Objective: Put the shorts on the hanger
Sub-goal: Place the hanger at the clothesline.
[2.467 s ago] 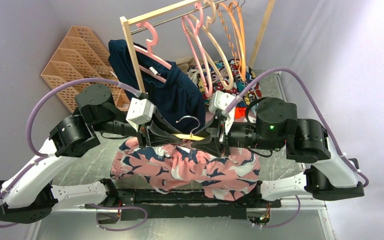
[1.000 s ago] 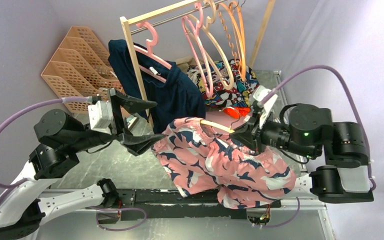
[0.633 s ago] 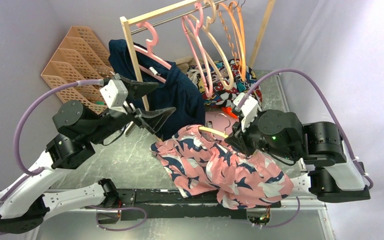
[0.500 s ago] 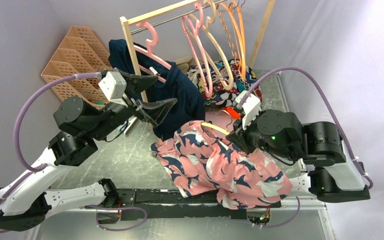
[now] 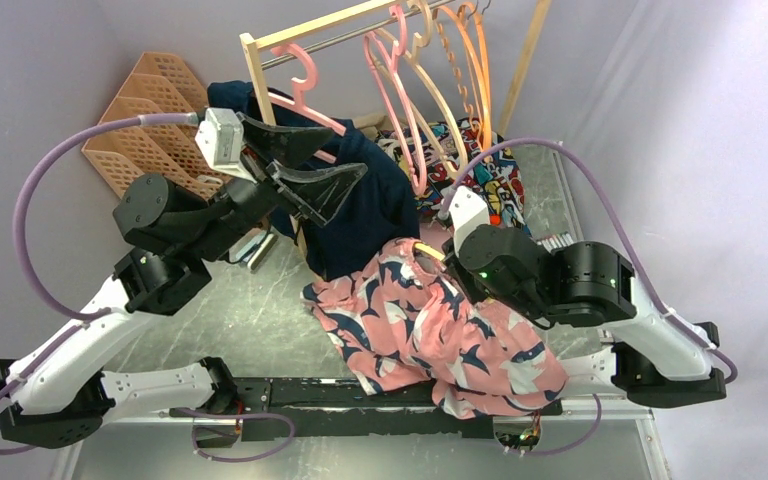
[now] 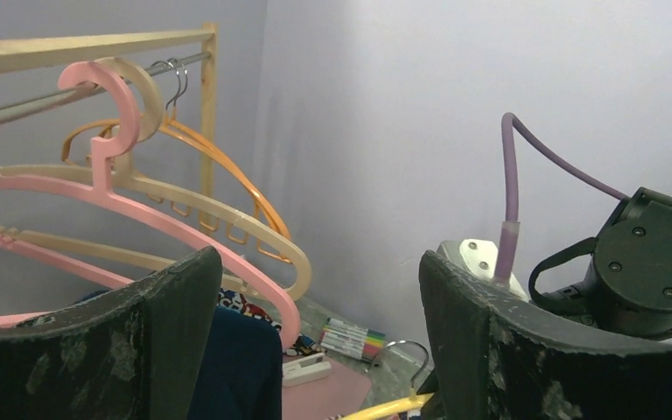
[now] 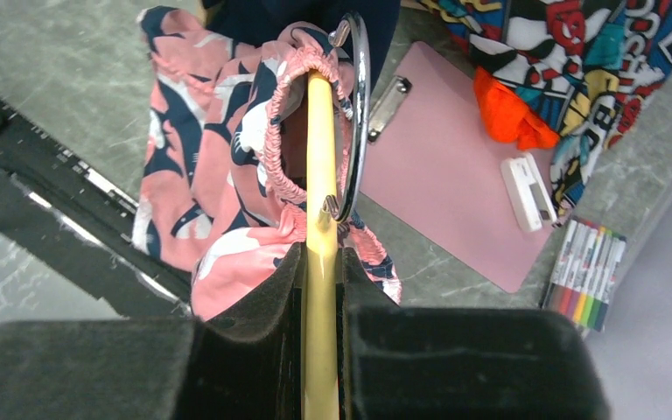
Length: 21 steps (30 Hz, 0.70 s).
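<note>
To the far left of the left tool [image 5: 343, 155], peach plastic lattice trays [image 5: 135, 125] stand stacked against the wall. This tool is raised, its two matte black fingers scuffed grey and spread wide, with nothing between them. Past its gap, smooth pink hangers [image 6: 140, 210], a beige hanger [image 6: 227, 219] and an orange hanger [image 6: 227, 171] hang from a grey metal rail [image 6: 17, 105] on a pale wooden rack [image 6: 208, 105]. Just under the tool, a plain navy garment [image 5: 370, 210] drapes in soft folds. Further right, below the right tool [image 7: 321, 255], the shorts [image 5: 410, 320] spill in a crumpled heap onto the mottled grey surface [image 5: 240, 300]. They are soft salmon-pink cloth blotched with navy and white. Their gathered elastic waistband wraps over the far end of the hanger [image 7: 320, 149], a thin, smooth, pale yellow plastic bar. Its silver wire hook [image 7: 363, 96] curves alongside. The right tool is clamped tight on that bar, just behind the waistband. To this tool's right lie a flat pink clipboard [image 7: 455, 175] with a metal clip, a small white block [image 7: 525, 188] and an orange scrap [image 7: 507, 118]. Past them is a cartoon-print cloth [image 7: 604, 52] whose bold lettering is too folded to read. A row of coloured markers [image 7: 582, 276] lies farther to the right.
</note>
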Tool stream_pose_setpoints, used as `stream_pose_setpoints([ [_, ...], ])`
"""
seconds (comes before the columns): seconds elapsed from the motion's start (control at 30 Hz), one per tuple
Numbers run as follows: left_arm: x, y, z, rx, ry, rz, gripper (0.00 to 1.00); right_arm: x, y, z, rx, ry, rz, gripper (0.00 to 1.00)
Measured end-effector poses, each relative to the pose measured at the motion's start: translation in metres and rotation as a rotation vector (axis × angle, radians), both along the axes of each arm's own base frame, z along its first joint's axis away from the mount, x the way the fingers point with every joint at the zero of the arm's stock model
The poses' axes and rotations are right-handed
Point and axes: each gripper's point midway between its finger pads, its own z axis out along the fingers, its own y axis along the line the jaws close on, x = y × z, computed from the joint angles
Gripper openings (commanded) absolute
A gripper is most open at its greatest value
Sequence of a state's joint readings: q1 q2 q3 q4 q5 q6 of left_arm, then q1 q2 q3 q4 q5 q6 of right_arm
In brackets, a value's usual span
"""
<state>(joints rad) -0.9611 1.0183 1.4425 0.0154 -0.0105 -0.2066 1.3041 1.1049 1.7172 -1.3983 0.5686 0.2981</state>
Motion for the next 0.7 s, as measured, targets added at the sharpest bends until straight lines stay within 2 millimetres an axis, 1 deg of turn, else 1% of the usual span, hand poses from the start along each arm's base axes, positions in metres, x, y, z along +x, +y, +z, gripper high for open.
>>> stream_pose_setpoints([
  [0.13, 0.002, -0.003, -0.011, 0.009, 0.019, -0.004, 0.86, 0.013, -0.006, -0.006, -0.028, -0.019, -0.085, 0.00],
  [0.27, 0.002, -0.002, -0.022, 0.020, 0.034, -0.001, 0.85, 0.028, -0.009, -0.019, -0.093, -0.049, -0.170, 0.00],
  [0.43, 0.000, 0.002, -0.027, 0.019, 0.040, 0.002, 0.85, 0.048, -0.005, -0.029, -0.129, -0.075, -0.235, 0.00],
  [0.53, -0.002, 0.006, -0.030, 0.019, 0.042, 0.005, 0.85, 0.053, -0.003, -0.035, -0.114, -0.078, -0.247, 0.00],
  [0.7, -0.003, 0.011, -0.035, 0.019, 0.047, 0.015, 0.85, 0.062, -0.011, -0.060, -0.072, -0.041, -0.288, 0.00],
])
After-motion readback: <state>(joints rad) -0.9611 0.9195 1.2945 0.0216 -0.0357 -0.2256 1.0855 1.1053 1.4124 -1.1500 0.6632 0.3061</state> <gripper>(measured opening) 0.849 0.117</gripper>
